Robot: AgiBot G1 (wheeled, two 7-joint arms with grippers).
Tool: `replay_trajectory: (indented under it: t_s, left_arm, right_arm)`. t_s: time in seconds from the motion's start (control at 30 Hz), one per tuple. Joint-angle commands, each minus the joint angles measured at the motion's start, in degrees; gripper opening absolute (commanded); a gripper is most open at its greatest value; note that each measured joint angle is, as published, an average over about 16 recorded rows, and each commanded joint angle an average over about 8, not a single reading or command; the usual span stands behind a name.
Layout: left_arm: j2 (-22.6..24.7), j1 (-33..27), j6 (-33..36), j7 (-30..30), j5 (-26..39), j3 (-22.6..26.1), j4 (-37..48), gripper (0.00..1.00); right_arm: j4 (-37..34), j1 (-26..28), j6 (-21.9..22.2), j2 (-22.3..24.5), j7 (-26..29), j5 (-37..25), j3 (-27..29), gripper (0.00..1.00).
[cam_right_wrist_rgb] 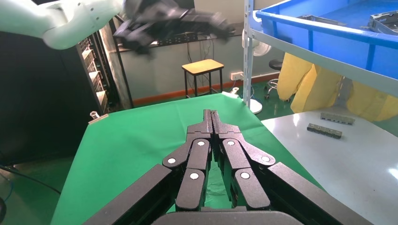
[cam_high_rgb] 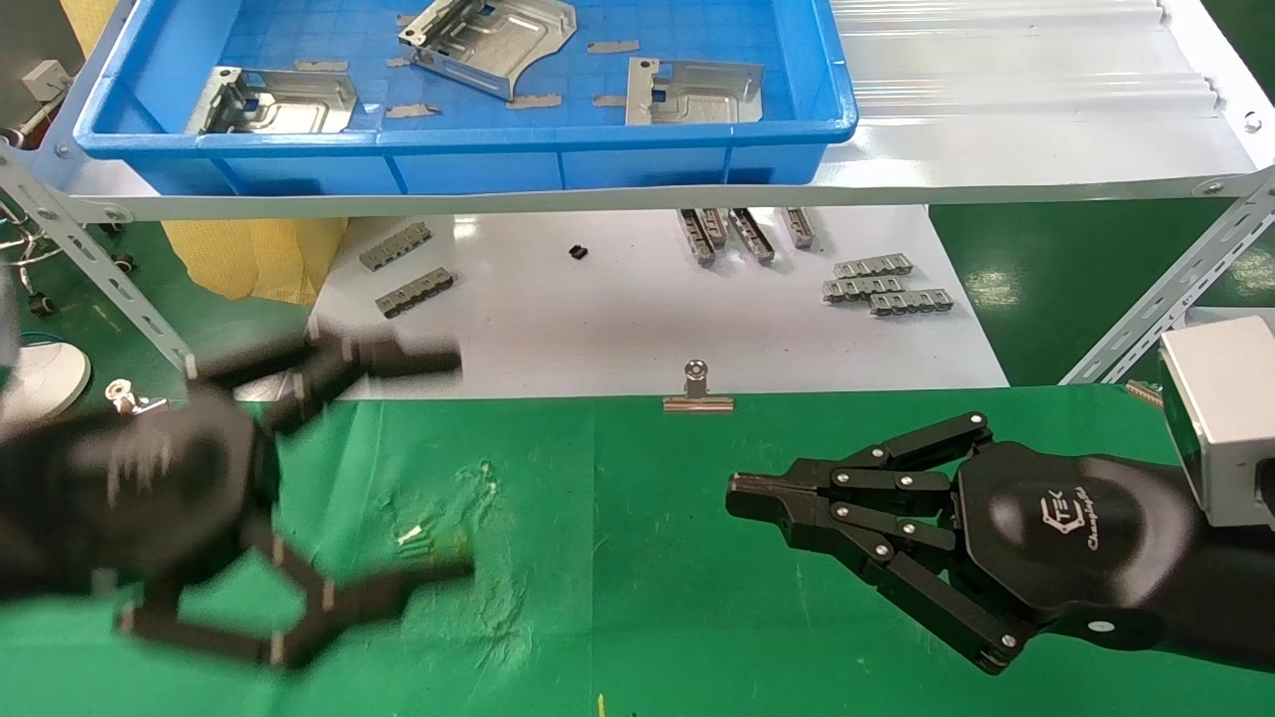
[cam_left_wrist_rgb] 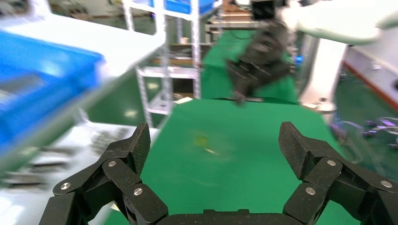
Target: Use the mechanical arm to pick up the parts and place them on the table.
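Observation:
Three shiny silver parts lie in the blue tray (cam_high_rgb: 478, 164) on the raised shelf: one at the left (cam_high_rgb: 274, 100), one at the back middle (cam_high_rgb: 488, 40), one at the right (cam_high_rgb: 692, 92). My left gripper (cam_high_rgb: 453, 463) is open and empty, blurred by motion, above the left side of the green table (cam_high_rgb: 647, 607); its wrist view shows the wide-open gripper (cam_left_wrist_rgb: 216, 140) over bare cloth. My right gripper (cam_high_rgb: 739, 495) is shut and empty, high over the table's right side, pointing left. It also shows shut in its wrist view (cam_right_wrist_rgb: 211, 115).
A white board (cam_high_rgb: 637, 329) below the shelf holds several small grey ribbed strips (cam_high_rgb: 882, 289). A silver binder clip (cam_high_rgb: 697, 388) sits at the cloth's far edge. Angled metal shelf braces stand at the left (cam_high_rgb: 95, 259) and right (cam_high_rgb: 1165, 299).

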Motion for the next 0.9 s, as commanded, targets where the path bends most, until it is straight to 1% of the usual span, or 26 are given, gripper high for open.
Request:
replay_trajectory:
  t_s: [0.03,0.2,0.37,0.47,0.57,0.7,0.73,0.8,0.9]
  left_arm:
    - [0.36,-2.77,-0.92,-1.03,0.9,0.08,0.03,1.0]
    - [6.6,-14.32,-3.78,-1.48,8.58,3.6,10.13,1.0]
    - [15.3,-26.26,-9.03,1.34,17.81,7.66,26.41,1.0]
    - [21.12,-32.49,-15.62,3.27,22.79,9.63,37.39,1.0]
    - [26.86,-37.36,-24.38,4.75,27.06,11.25,47.37,1.0]
    - [33.27,-41.4,-35.2,5.99,31.05,12.93,57.29,1.0]
    - [34.51,-42.03,-37.18,6.12,31.67,13.23,59.15,0.92]
    - [36.57,-43.03,-40.32,6.29,32.6,13.72,62.24,0.67]
    - [38.44,-43.84,-42.78,6.29,33.37,14.22,65.12,0.3]
  right_arm:
    - [0.0,0.0,0.0,0.0,0.0,0.0,0.0,0.0]
    - [0.0,0.0,0.0,0.0,0.0,0.0,0.0,0.0]
    - [0.0,0.0,0.0,0.0,0.0,0.0,0.0,0.0]
    - [0.0,0.0,0.0,0.0,0.0,0.0,0.0,0.0]
    - [0.0,0.0,0.0,0.0,0.0,0.0,0.0,0.0]
    - [0.0,0.0,0.0,0.0,0.0,0.0,0.0,0.0]
    - [0.0,0.0,0.0,0.0,0.0,0.0,0.0,0.0]
    - [0.0,0.0,0.0,0.0,0.0,0.0,0.0,0.0]
    - [0.0,0.0,0.0,0.0,0.0,0.0,0.0,0.0]
